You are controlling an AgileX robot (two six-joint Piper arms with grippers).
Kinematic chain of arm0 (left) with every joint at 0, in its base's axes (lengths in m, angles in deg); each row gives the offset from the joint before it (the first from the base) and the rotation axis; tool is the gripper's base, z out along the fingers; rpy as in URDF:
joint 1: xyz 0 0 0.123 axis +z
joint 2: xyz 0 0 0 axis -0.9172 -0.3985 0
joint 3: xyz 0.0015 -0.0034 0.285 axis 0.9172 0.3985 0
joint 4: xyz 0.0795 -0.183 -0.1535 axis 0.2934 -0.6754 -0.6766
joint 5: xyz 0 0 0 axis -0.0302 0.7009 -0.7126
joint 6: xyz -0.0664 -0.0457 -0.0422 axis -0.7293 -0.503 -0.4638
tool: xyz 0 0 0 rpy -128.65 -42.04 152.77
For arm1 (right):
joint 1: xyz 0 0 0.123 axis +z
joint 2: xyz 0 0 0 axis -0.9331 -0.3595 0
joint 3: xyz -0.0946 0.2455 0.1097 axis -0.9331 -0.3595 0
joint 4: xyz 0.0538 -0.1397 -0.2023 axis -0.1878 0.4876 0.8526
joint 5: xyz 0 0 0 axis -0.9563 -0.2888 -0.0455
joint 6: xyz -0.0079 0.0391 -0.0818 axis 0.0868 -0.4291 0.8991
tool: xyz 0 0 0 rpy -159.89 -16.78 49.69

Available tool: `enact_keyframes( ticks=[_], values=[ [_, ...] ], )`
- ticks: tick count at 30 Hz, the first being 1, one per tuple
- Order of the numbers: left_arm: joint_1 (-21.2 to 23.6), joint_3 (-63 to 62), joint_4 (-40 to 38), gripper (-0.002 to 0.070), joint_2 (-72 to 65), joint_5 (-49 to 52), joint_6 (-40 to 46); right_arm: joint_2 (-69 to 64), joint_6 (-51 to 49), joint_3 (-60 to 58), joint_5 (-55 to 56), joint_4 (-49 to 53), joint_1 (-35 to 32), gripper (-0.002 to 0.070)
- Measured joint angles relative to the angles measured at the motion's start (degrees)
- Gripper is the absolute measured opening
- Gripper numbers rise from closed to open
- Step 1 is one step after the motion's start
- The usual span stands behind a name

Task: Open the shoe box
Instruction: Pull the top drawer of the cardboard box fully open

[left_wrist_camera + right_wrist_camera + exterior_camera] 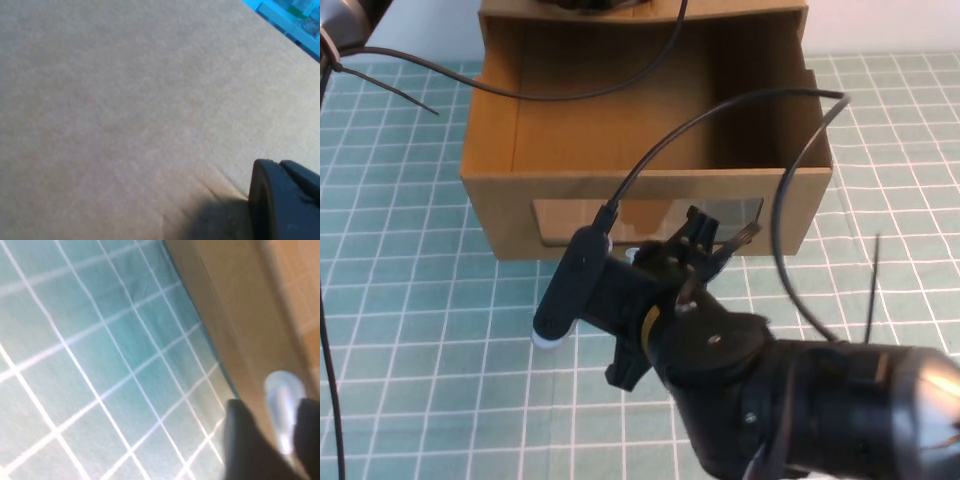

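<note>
Desk [420, 400], green-gridded. Right claw [723, 232] over near half, fingers parted, close before front wall of shoe box [500, 200]. Box sits mid-desk toward far edge, lid upright. Left claw [282, 200] against cardboard; state cannot be told.

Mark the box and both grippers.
box [500, 215], high view, left end of its front wall.
right gripper [723, 238], high view, between its open fingers, at the box's front wall.
left gripper [285, 200], left wrist view, dark visible part against cardboard [125, 100].
</note>
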Motion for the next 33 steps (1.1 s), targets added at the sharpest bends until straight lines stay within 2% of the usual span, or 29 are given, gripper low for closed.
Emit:
enact_keyframes(
  ticks=[2,4,11,13,16,20,22,25,29,33],
  values=[
    [0.0,0.0,0.4,-0.0005,0.4,-0.2,-0.1,1.6,0.2,0.1,0.9,-1.8,0.0,0.0277],
    [0.0,0.0,1.6,-0.0005,1.3,-0.3,-0.4,3.6,0.2,0.1,2.1,-3.9,0.0,0.032],
    [0.0,1.1,7.7,-0.0005,6.5,0.4,-1.1,14.2,3.5,0.1,13.8,-18.1,0.0,0.0335],
    [0.1,1.2,8.7,-0.0005,8.8,0.5,-1.1,17.2,4.1,0.1,15.3,-19.5,0.1,0.0316],
    [0.5,1.2,9.0,-0.0005,13.7,0.8,-1.0,22.0,4.4,0.1,14.8,-19.5,0.1,0.0242],
    [2.0,1.2,9.0,-0.0005,20.4,4.1,-0.7,28.6,4.4,0.8,10.3,-19.1,0.1,0.0063],
    [3.2,1.2,9.0,-0.0005,23.5,7.7,-0.6,31.2,4.4,2.3,6.6,-19.1,0.1,0.002],
    [5.0,2.2,9.1,-0.0005,27.4,12.1,-0.6,33.4,7.7,5.4,-0.1,-18.8,0.1,-0.0003],
    [6.8,6.4,10.4,-0.0005,33.4,14.6,-0.6,34.1,17.9,8.1,-10.8,-17.9,0.0,-0.001],
    [7.9,14.1,13.3,-0.0005,41.4,15.1,-0.6,34.3,24.9,8.1,-17.9,-19.3,-4.0,-0.0011]
  ],
)
